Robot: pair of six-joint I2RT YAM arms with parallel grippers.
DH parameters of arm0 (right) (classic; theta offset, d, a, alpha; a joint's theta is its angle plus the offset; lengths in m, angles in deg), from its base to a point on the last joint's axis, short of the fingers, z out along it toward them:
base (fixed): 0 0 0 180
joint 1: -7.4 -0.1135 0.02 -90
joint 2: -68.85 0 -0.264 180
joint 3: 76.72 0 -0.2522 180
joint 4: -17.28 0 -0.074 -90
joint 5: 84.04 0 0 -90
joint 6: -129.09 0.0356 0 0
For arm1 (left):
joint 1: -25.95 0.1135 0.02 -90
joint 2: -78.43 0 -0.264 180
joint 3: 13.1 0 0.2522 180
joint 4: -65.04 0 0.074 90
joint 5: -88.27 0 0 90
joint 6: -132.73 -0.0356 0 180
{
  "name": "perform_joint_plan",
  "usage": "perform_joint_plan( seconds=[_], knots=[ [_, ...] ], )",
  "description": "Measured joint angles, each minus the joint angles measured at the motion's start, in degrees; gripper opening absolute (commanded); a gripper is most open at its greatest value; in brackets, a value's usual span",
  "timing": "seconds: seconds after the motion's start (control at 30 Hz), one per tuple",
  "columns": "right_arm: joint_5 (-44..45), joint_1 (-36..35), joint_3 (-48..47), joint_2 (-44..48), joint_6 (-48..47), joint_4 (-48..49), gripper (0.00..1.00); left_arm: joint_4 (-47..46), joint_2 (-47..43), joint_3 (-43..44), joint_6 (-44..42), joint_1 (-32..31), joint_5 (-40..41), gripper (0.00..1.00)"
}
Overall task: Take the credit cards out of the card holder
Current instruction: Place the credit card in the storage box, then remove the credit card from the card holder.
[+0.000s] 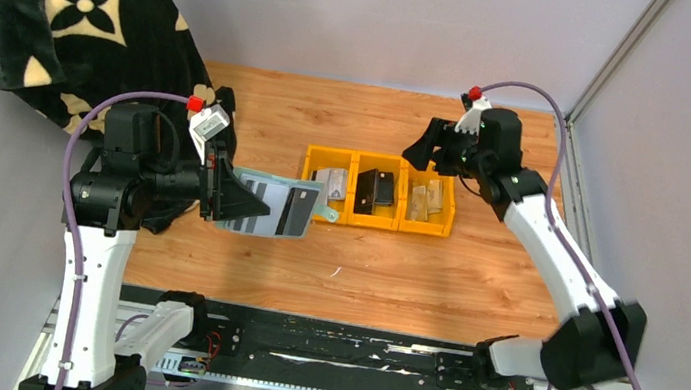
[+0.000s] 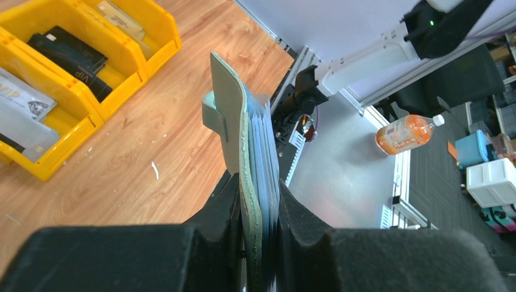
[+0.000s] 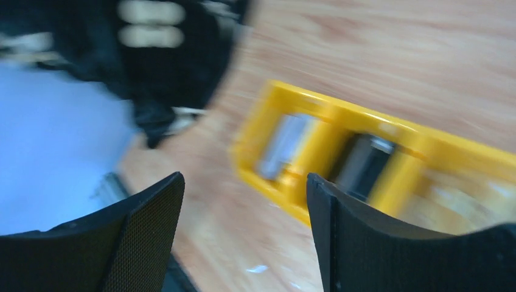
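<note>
Left gripper is clamping the card holder open above the table's left side. Right gripper is hovering spread and empty near the yellow bins.
Holder's looking soft and floppy. Credit cards lying in the leftmost bin look thin, stiff, slick. I'd be pinching any remaining card by an exposed edge.

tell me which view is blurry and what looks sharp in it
right wrist: motion-smeared, the yellow bins streak while the right fingers look crisp; left wrist: sharp on the card holder; top external: evenly lit, in focus
</note>
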Motion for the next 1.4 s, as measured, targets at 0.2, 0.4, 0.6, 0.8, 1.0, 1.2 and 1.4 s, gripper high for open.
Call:
perform_joint_plan(
  seconds=[0.2,0.4,0.6,0.8,1.0,1.2,1.4],
  knots=[
    [-12.2,-16.3,10.2,9.0,14.5,26.8,0.79,0.0,1.7,3.8,-0.6,0.0,0.1,0.06],
    [-14.6,-29.4,18.0,8.3,23.0,46.7,0.79,0.0,2.8,6.6,-1.2,0.0,0.3,0.06],
    [-12.8,-33.4,20.1,5.5,26.0,57.1,0.80,0.1,2.5,8.4,-1.4,0.0,0.3,0.06],
    [-8.2,-35.7,20.6,3.2,27.8,57.5,0.80,0.0,2.5,11.1,-1.5,0.0,0.6,0.06],
    [-4.2,-36.7,21.7,1.3,31.2,60.5,0.80,0.0,2.3,11.4,-1.4,0.0,0.7,0.06],
    [-3.5,-36.8,21.7,-3.3,36.5,71.5,0.56,0.0,2.4,11.4,-1.2,0.0,0.7,0.07],
    [-3.7,-36.9,21.7,-8.0,42.3,82.4,0.00,-0.4,1.7,11.2,-1.3,0.0,1.5,0.40]
  ],
)
